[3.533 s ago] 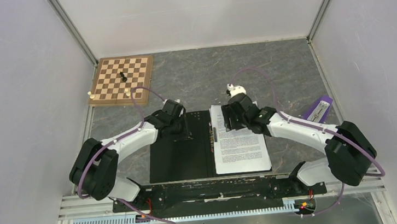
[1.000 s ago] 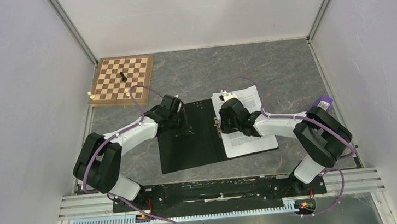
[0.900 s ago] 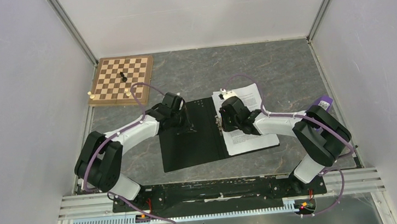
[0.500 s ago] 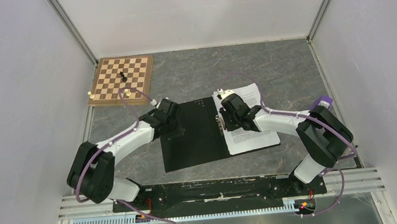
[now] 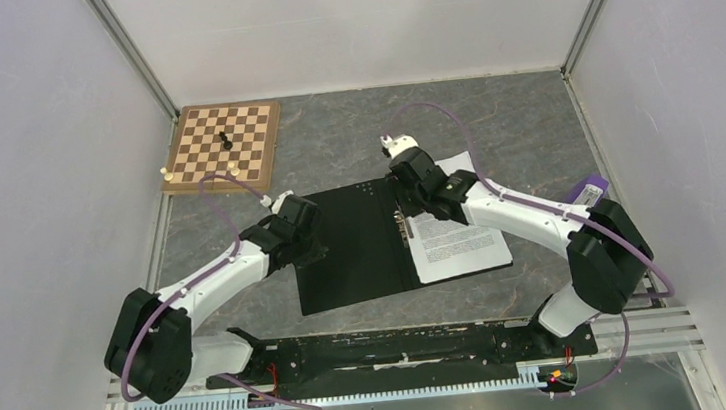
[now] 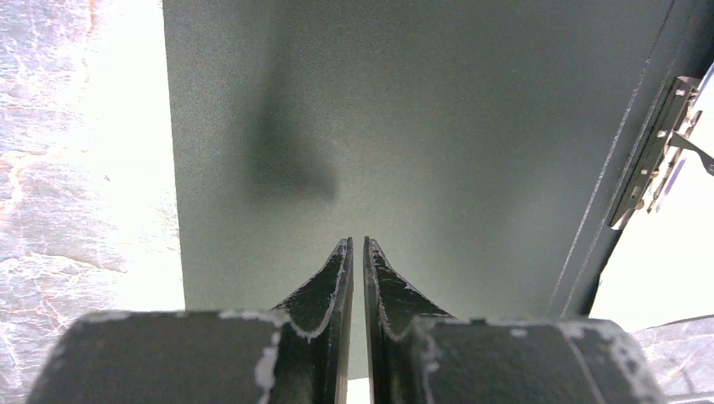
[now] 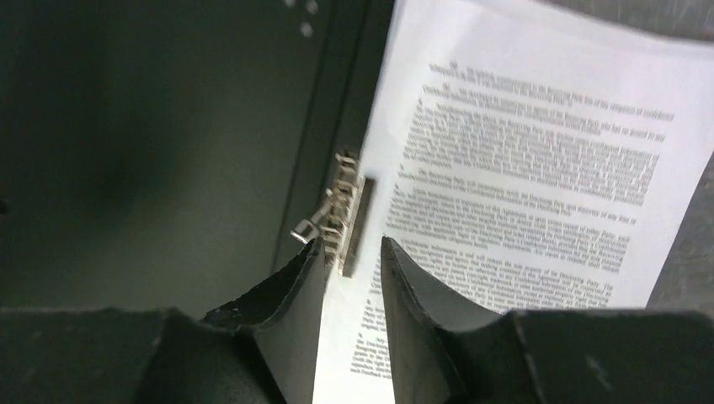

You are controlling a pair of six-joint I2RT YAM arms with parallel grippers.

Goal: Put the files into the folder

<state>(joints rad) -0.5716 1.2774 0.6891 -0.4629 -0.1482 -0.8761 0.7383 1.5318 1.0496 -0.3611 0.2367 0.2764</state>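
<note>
Grey marbled table (image 5: 522, 119) runs between pale walls, and on it, at the middle and near the arm bases, you have the folder (image 5: 353, 246) lying open with its black inner faces up. It sits slightly skewed to the table's edge. The files (image 5: 458, 241) lie on its right-hand face as a stack of white printed sheets, their left edge against the spine, where a small metal clip (image 7: 341, 215) stands. The far end of the stack shows beyond your right arm (image 5: 510, 213); whether it overhangs the folder's far edge you cannot tell.

Your left arm (image 5: 234, 268) reaches in from the left, and its jaws are over the left black face, close to that face's outer edge. In the left wrist view they are pressed almost together, only a thin slit between them and nothing in it. Whether they touch the cover is not clear.

Your right arm's jaws are above the spine at the far part of the folder. They stand a little apart and grasp nothing; the right wrist view shows the clip just beyond the gap.

At the far left corner lies a wooden chessboard (image 5: 223, 146) with a dark piece (image 5: 224, 138) on it, well apart from the folder. A purple object (image 5: 584, 192) lies by the right wall, partly hidden by the right arm.
</note>
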